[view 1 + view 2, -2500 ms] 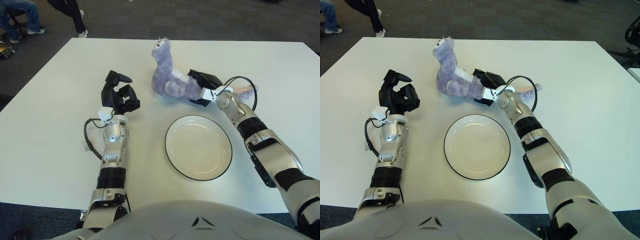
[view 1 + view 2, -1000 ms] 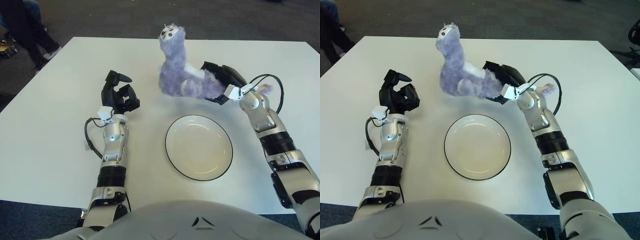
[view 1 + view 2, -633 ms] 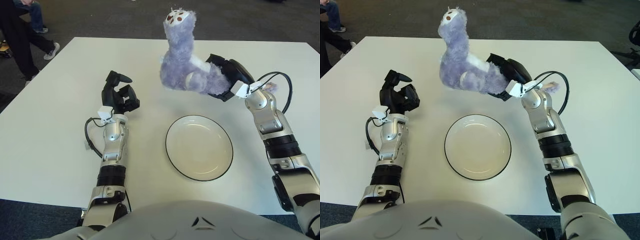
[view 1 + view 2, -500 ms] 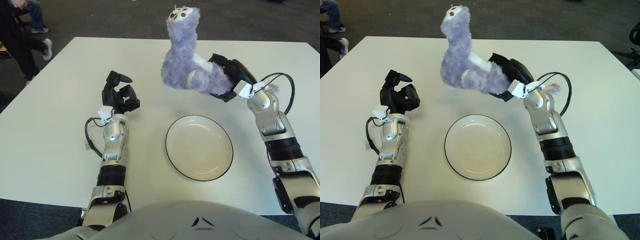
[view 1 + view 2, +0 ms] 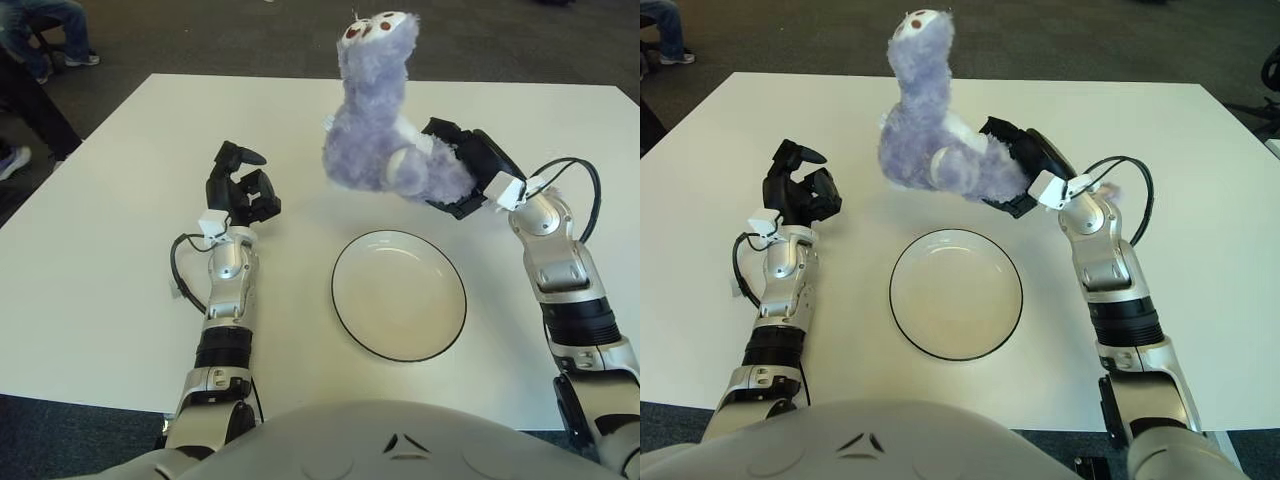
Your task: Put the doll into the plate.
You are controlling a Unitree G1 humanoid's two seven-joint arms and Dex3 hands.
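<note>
doll (image 5: 385, 150) held up behind plate (image 5: 399, 294) | right hand (image 5: 470, 180) right of doll | left hand (image 5: 240, 190) left

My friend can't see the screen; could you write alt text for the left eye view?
The robot's right hand holds a fuzzy purple doll above a white table, beyond an empty plate. Its left hand shows left of the doll.

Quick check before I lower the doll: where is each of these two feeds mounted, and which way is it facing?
Left eye view: on the head, looking forward and down at the white table; both forearms and the chest top show.
Right eye view: beside it, same aim, scene shifted slightly left.
Shared: the right robot hand holds the purple doll raised behind the plate; the left robot hand, fingers curled and holding nothing, shows left of the plate.
</note>
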